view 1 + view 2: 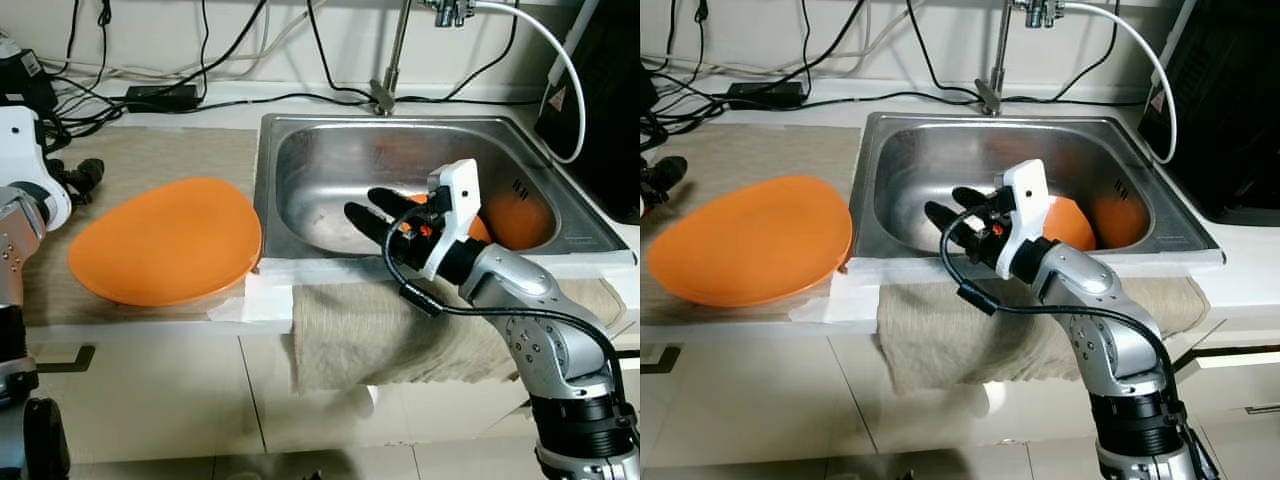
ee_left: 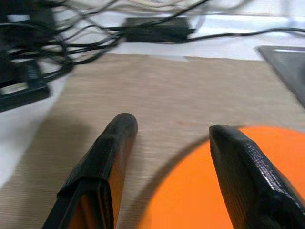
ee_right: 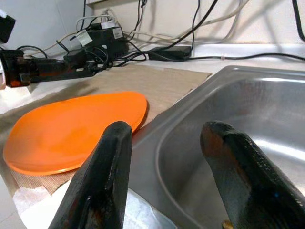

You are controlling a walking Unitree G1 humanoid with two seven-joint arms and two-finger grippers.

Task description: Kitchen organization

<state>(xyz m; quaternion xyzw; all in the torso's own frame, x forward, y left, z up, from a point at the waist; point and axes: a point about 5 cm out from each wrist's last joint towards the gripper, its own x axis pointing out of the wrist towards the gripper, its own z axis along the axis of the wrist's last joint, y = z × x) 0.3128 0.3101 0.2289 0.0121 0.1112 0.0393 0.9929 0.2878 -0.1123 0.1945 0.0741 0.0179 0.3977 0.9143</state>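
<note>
Hovering over sink (image 1: 300, 215): right gripper (image 1: 375, 212), open

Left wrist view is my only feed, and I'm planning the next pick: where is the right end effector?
Observer: The right end effector hovers open over the front edge of the sink.
Operator: Anything in the sink?
Observer: An orange dish lies at its right side, behind that arm.
Operator: How far does the plate I see extend?
Observer: The plate lies on the mat, and its rim reaches the sink's left edge.
</note>
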